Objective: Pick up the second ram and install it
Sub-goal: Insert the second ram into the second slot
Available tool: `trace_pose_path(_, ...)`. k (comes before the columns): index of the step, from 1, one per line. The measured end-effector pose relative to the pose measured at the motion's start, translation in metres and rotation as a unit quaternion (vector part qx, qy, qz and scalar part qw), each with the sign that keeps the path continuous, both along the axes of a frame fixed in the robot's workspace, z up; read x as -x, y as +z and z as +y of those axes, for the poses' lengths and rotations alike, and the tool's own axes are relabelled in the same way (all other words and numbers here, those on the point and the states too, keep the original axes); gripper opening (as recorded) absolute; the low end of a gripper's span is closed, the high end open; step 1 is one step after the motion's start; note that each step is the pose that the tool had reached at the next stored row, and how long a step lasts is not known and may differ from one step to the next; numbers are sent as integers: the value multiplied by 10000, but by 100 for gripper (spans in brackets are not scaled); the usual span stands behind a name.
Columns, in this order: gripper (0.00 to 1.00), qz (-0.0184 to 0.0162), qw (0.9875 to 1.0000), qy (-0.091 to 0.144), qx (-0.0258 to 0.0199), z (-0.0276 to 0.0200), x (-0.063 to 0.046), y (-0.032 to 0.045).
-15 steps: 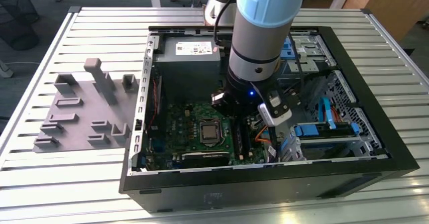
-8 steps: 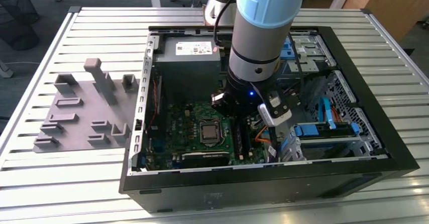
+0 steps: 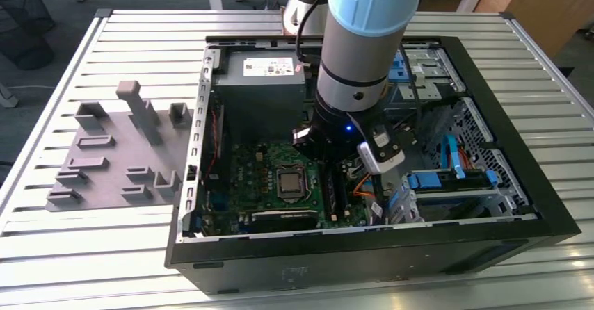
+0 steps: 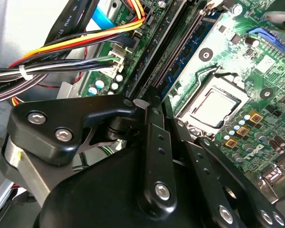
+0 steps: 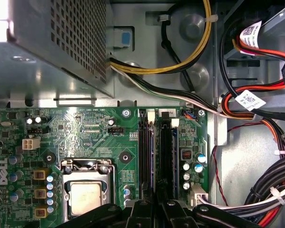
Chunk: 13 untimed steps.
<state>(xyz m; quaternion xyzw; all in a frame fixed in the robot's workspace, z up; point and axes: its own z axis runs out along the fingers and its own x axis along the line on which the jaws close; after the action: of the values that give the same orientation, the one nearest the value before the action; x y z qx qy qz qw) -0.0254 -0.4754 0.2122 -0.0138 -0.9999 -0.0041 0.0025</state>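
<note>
**Exterior view.** The black gripper [image 3: 351,162] hangs from the grey-and-blue arm inside the open black computer case [image 3: 371,254]. It sits low over the green motherboard [image 3: 250,174], on the side of the silver processor socket [image 3: 291,183] toward the exterior view's right.

**Second wrist view.** The gripper [image 4: 149,102] has its fingers [image 4: 154,137] drawn almost together. They appear clamped on the near end of the second ram [image 4: 178,61], a long, thin blue-green memory stick. The stick runs straight away from the fingertips, parallel to the long black slots and standing among them, with the socket [image 4: 213,102] beside it.

**First wrist view.** The second ram [image 5: 155,156] lies directly ahead of the gripper [image 5: 156,205], edge-on. Its long axis is in line with the narrow gap between the fingertips. It stands between the black slots. Whether it is fully seated cannot be determined.
</note>
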Motion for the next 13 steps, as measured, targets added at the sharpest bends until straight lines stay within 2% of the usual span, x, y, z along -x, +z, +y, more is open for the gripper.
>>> trace_pose_path(5,14,1,10000,0,48,-1,1,1)
trace_pose_path(13,14,0,10000,31,48,0,1,-4)
